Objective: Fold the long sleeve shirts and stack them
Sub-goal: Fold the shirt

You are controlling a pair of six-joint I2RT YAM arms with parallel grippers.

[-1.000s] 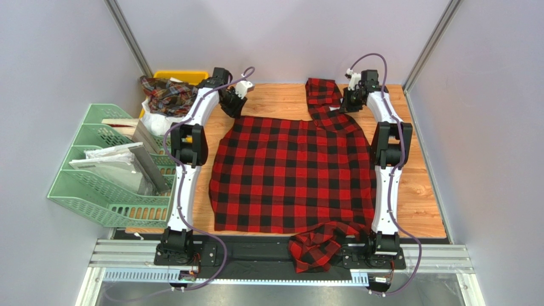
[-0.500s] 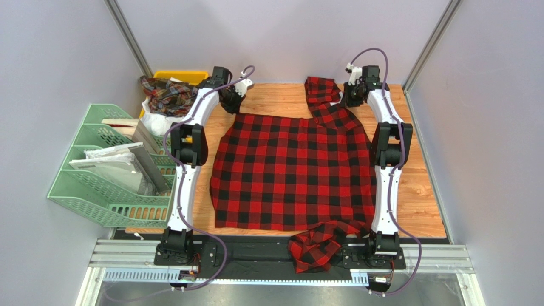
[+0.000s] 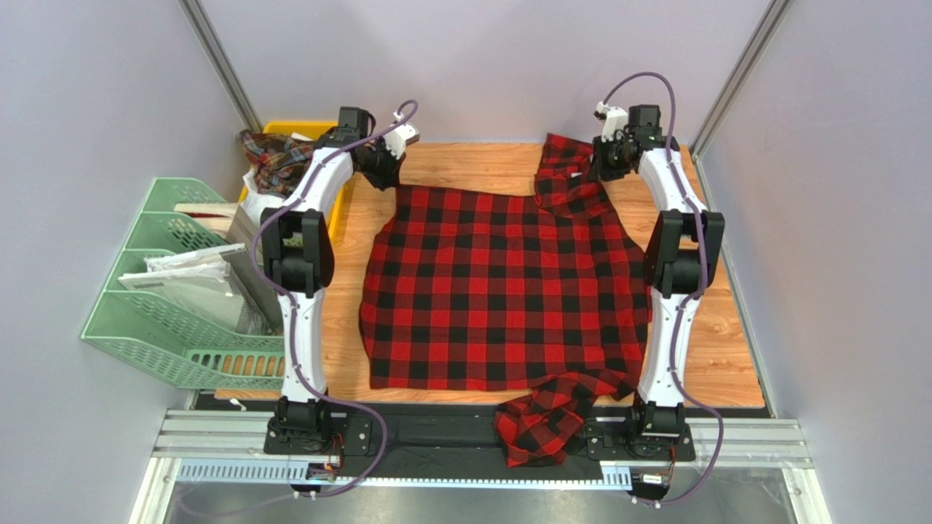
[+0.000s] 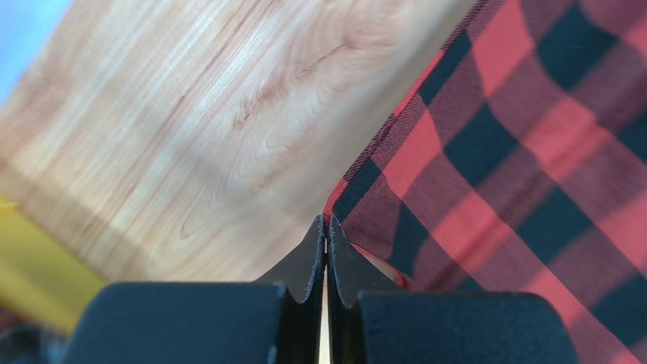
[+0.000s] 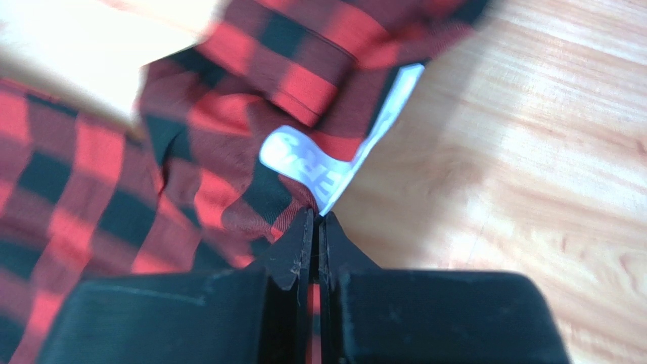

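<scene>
A red-and-black check shirt (image 3: 498,289) lies spread on the wooden table, one sleeve bunched over the near edge (image 3: 542,420). My left gripper (image 3: 385,166) is shut on its far left corner (image 4: 357,197). My right gripper (image 3: 604,164) is shut on the far right part by the collar, where the cloth bunches (image 3: 569,175). In the right wrist view the white label (image 5: 326,171) lies just ahead of the jaws, with red cloth (image 5: 228,152) pinched between them. A second, darker plaid shirt (image 3: 287,162) lies in the yellow bin.
A yellow bin (image 3: 312,133) stands at the far left corner. A green file rack (image 3: 186,289) with papers stands left of the table. Bare wood (image 3: 470,164) shows along the far edge and at the right (image 3: 727,328). Grey walls enclose the cell.
Both grippers have risen, lifting the shirt's far edge. The left arm swung left toward the bin; the bunched cloth at far right has shifted right.
</scene>
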